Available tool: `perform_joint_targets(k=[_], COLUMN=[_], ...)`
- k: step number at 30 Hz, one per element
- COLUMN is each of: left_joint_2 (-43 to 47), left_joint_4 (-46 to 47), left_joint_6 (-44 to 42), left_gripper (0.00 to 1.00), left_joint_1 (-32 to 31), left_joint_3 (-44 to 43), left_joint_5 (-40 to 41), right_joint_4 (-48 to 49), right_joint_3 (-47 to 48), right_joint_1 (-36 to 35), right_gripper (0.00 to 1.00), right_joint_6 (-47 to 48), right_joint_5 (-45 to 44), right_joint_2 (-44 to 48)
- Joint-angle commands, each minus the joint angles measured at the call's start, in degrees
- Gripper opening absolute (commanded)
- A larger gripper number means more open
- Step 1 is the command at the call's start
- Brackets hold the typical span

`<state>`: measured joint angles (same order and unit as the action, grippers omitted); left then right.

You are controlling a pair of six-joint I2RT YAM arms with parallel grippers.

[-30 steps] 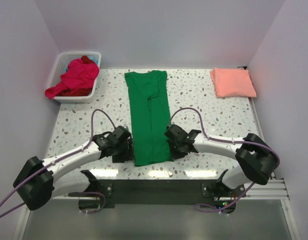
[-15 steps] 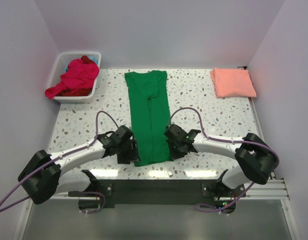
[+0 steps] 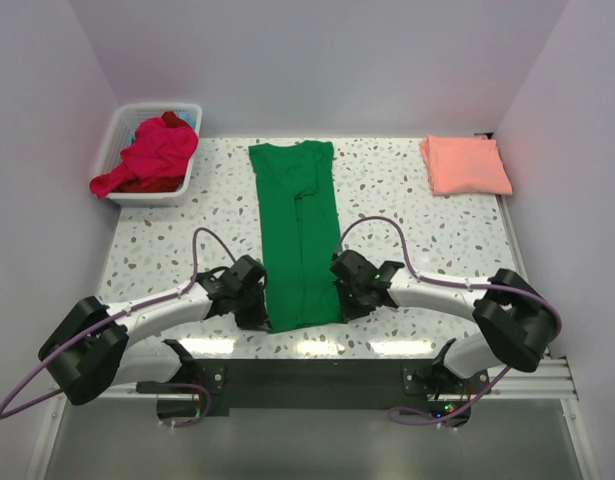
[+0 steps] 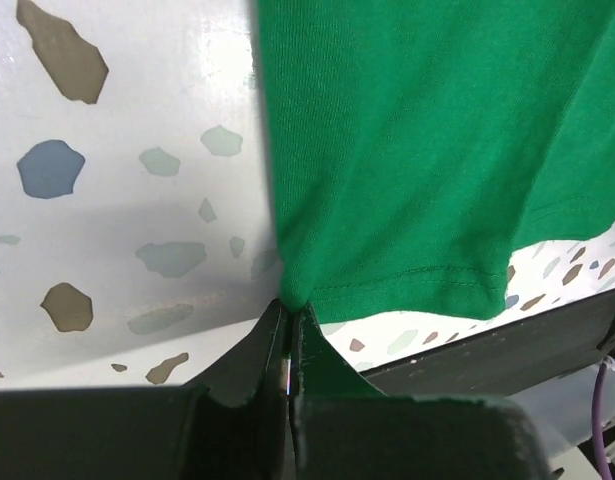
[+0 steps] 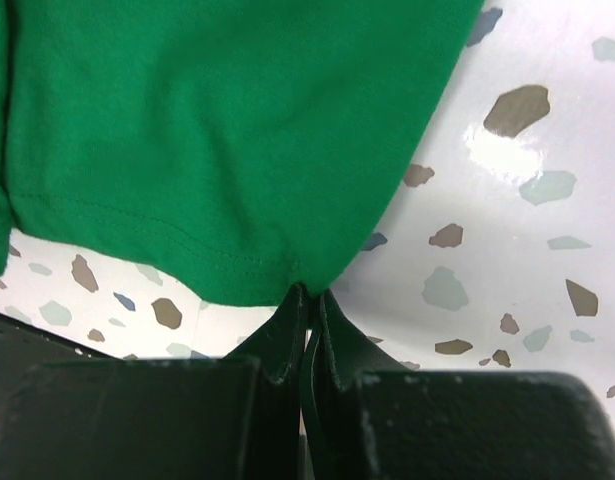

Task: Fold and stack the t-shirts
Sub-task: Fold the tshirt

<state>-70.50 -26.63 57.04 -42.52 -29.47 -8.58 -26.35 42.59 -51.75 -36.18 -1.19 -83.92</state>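
Note:
A bright green t-shirt lies folded into a long narrow strip down the middle of the table, collar at the far end. At its near left corner my left gripper is shut on the hem, the cloth pinched at the fingertips. My right gripper is shut on the near right corner, with green cloth bunched between its tips. A salmon-pink t-shirt lies folded at the far right. Red and magenta t-shirts are heaped in the basket.
A white plastic basket stands at the far left corner and holds the crumpled shirts. The speckled tabletop ends at a dark front rail just behind both grippers. Walls close in the table on three sides.
My left gripper has slid right to the green shirt's near left corner and closed on the hem. The right gripper has kept its grip and barely moved.

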Motion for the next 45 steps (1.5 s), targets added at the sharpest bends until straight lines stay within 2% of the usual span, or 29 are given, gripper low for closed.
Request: perform_joint_targets(k=[1,8,13,23,29,36,40,45], left_joint_2=[1.94,6.16,7.57,11.17,15.3,19.17,18.82,14.0], left_joint_4=[-0.7,-6.23,-6.77,-7.82,-12.9,-18.28,-16.79,-12.49], left_joint_6=[0.27,1.06,1.76,2.73,5.63,9.4,11.08,11.61], left_gripper=[0.0,0.0,0.0,0.0,0.0,0.0,0.0,0.0], left_joint_1=[-0.28,-0.37,-0.28,-0.98,-2.39,-3.09,-3.09,-3.09], left_joint_3=[-0.41,-0.06,0.56,0.03,0.03,-4.26,-8.05,-12.0], left_joint_5=[1.63,4.89,4.98,4.27,5.59,12.6,16.92,20.35], right_joint_4=[-0.81,-1.6,-1.43,-1.42,-3.09,-8.88,-11.27,-11.71], right_joint_3=[-2.68,-5.93,-6.64,-4.18,-2.16,1.79,4.25,6.36], right_joint_1=[-0.55,-2.39,-3.45,-6.35,-8.28,-9.95,-9.95,-9.87], right_gripper=[0.0,0.0,0.0,0.0,0.0,0.0,0.0,0.0], right_joint_6=[1.82,1.82,0.94,0.41,-0.38,-2.4,-4.59,-5.48], right_joint_5=[1.1,4.18,4.79,5.94,4.1,-5.91,-15.74,-19.9], right_joint_2=[3.66,8.76,10.18,10.88,13.25,17.29,19.14,17.31])
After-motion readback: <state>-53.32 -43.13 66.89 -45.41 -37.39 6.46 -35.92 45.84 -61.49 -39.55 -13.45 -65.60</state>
